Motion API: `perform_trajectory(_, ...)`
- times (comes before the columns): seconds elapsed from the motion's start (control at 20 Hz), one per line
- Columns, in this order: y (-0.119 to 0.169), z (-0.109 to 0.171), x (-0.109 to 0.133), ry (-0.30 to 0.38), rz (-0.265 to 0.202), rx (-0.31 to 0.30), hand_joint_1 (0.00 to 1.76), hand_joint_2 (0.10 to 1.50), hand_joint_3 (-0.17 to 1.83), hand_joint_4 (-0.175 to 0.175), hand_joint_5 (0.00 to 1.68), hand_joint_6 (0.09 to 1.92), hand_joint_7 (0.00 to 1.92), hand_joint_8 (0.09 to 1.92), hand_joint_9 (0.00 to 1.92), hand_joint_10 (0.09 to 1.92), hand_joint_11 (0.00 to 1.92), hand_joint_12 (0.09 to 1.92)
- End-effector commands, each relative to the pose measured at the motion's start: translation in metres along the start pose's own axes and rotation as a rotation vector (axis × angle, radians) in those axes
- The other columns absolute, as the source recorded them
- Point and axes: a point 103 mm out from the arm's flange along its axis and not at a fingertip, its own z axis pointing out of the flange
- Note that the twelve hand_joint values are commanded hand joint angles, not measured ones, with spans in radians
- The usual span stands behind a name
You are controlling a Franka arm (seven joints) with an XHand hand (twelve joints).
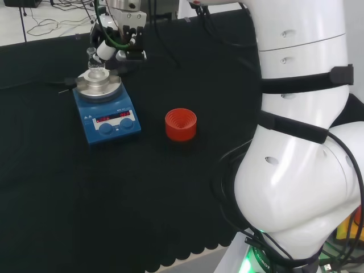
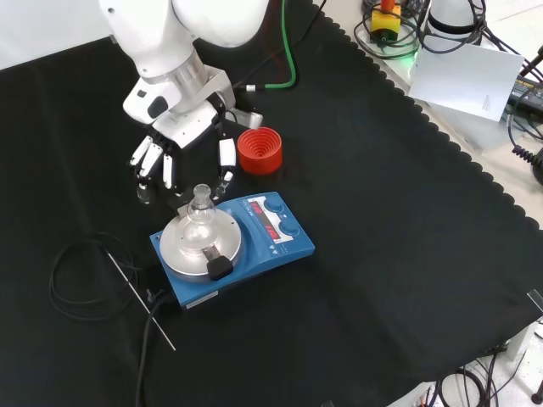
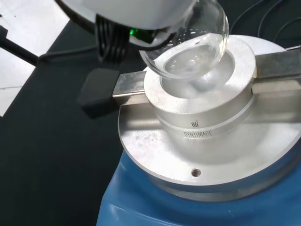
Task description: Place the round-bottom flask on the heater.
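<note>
A clear round-bottom flask (image 2: 201, 219) is held just above the hollow of the silver metal block on the blue heater (image 2: 280, 242). In the wrist view the flask's bulb (image 3: 193, 47) hangs above the round well of the block (image 3: 207, 113), leaning a little. My hand (image 2: 182, 136) holds the flask by its neck in the front view, its fingers (image 2: 154, 163) straight and pointing down. The thumb (image 2: 226, 157) is at the right of the flask's neck, gripping it. In the head view the hand (image 1: 111, 45) is above and behind the flask (image 1: 95, 71) over the heater (image 1: 108, 116).
A red ribbed ring stand (image 2: 259, 149) stands on the cloth right of the hand in the front view, and right of the heater in the head view (image 1: 181, 124). A black cable (image 2: 81, 284) coils left of the heater. A thin rod (image 2: 140, 301) lies beside it.
</note>
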Motion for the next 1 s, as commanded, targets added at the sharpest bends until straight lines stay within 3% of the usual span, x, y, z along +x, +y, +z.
perform_trajectory(0.05,0.010,0.012,-0.002,-0.010,-0.009,0.031,1.13,0.65,0.85,-0.057,1.10,1.07,0.30,0.68,0.52,0.64,0.26,1.37)
perform_trajectory(0.9,0.021,0.023,-0.015,0.005,0.001,0.057,1.13,0.65,0.86,-0.058,1.10,1.07,0.29,0.68,0.52,0.64,0.26,1.37)
perform_trajectory(1.0,0.020,0.023,-0.015,0.006,-0.004,0.065,1.12,0.69,0.80,-0.037,1.08,1.07,0.28,0.68,0.51,0.65,0.26,1.37)
